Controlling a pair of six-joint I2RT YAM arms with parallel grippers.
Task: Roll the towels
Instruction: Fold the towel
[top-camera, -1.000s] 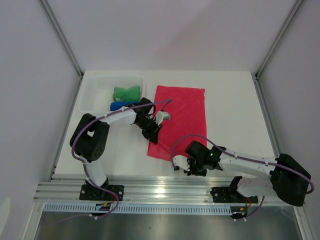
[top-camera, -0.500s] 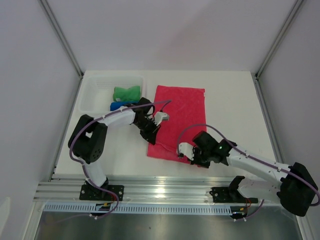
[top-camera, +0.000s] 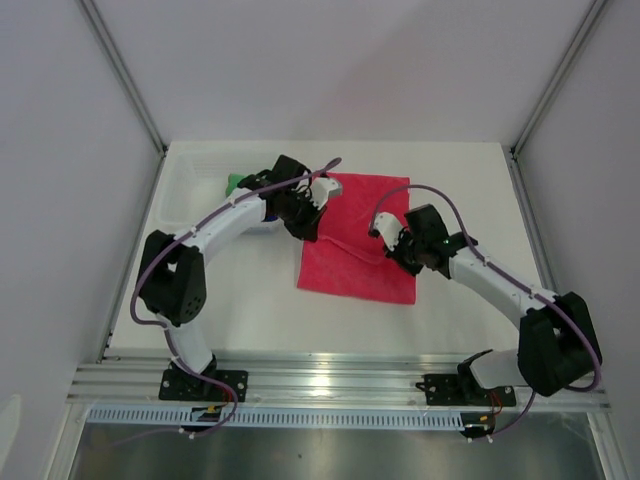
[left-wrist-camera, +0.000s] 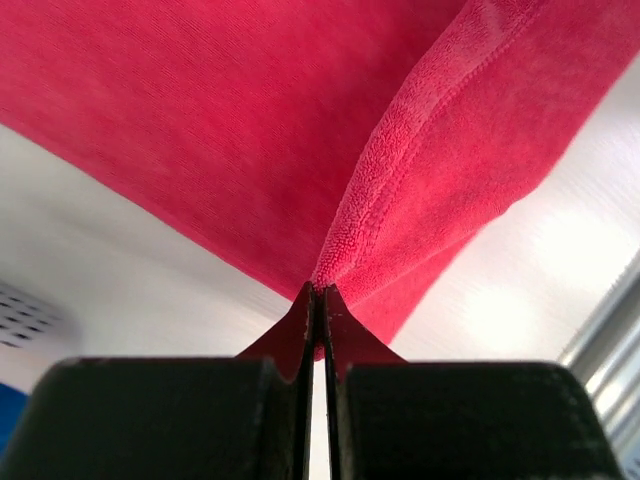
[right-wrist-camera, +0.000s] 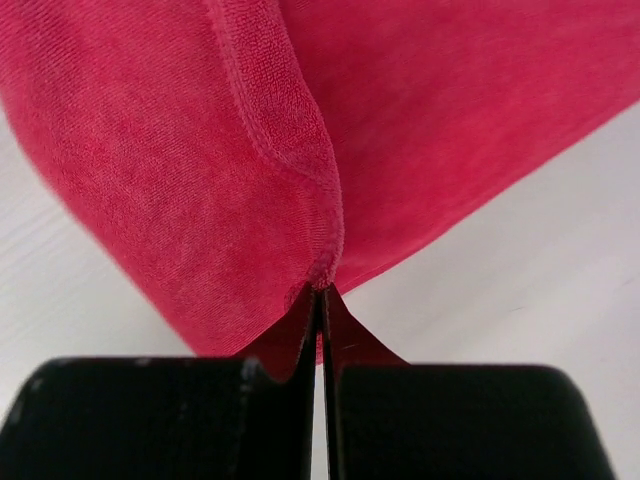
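The pink towel (top-camera: 355, 270) lies in the middle of the table, its near edge lifted and carried back over itself. My left gripper (top-camera: 303, 215) is shut on the towel's left corner. In the left wrist view the hem (left-wrist-camera: 400, 190) runs up from the pinched fingertips (left-wrist-camera: 318, 292). My right gripper (top-camera: 397, 248) is shut on the right corner, and the right wrist view shows the cloth (right-wrist-camera: 170, 170) hanging from the closed tips (right-wrist-camera: 320, 292). A green towel (top-camera: 235, 183) peeks out from behind the left arm, inside the basket.
The white plastic basket (top-camera: 182, 195) stands at the back left, partly covered by the left arm. A sliver of blue (left-wrist-camera: 6, 430) shows low in the left wrist view. Metal rails (top-camera: 330, 375) run along the near edge.
The right gripper reached the towel's near right corner and shut on it. Both grippers then moved away from the near edge, lifting the towel's near edge and folding it back.
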